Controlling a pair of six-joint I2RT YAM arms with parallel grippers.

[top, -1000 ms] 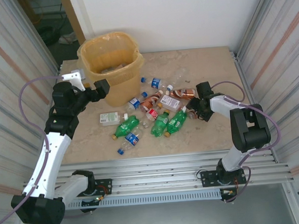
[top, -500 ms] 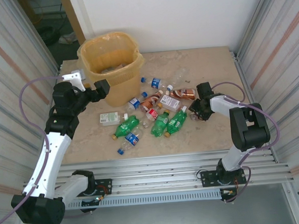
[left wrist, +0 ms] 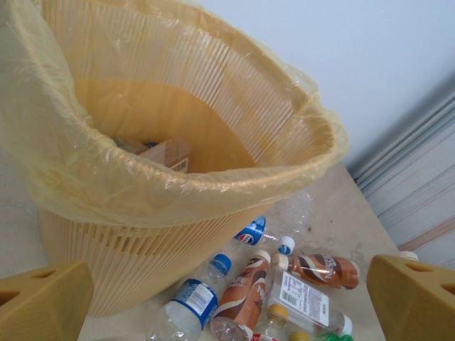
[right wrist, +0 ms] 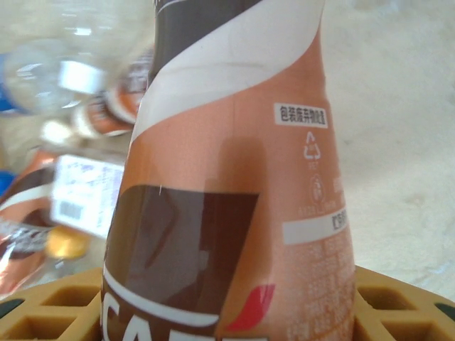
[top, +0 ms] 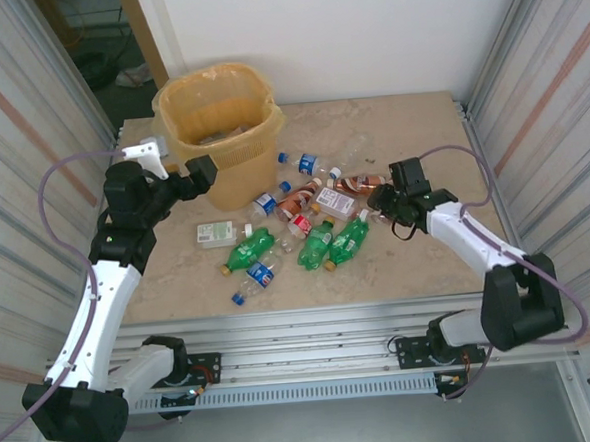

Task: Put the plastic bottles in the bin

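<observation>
The right gripper [right wrist: 227,304] has its jaws pressed against both sides of a brown-orange bottle [right wrist: 234,177], at the right edge of the heap. It holds the bottle near its base. The bottle's long axis runs straight away from the wrist, narrowing toward the other bottles.

The left gripper [left wrist: 227,298] hangs beside the bin [top: 234,175] with its jaws wide apart and nothing between them.

The bin stands upright at the far left of the tabletop [top: 428,263], and its bag liner is folded over the rim.

The loose bottles lie on their sides in the middle of the tabletop, just right of the bin:
- three green bottles [top: 317,245], on the near side, their long axes slanting from near-left to far-right
- three clear bottles with blue labels [top: 266,203]
- two more brown-orange bottles [top: 295,196]

The white-labelled bottles are two in number.
</observation>
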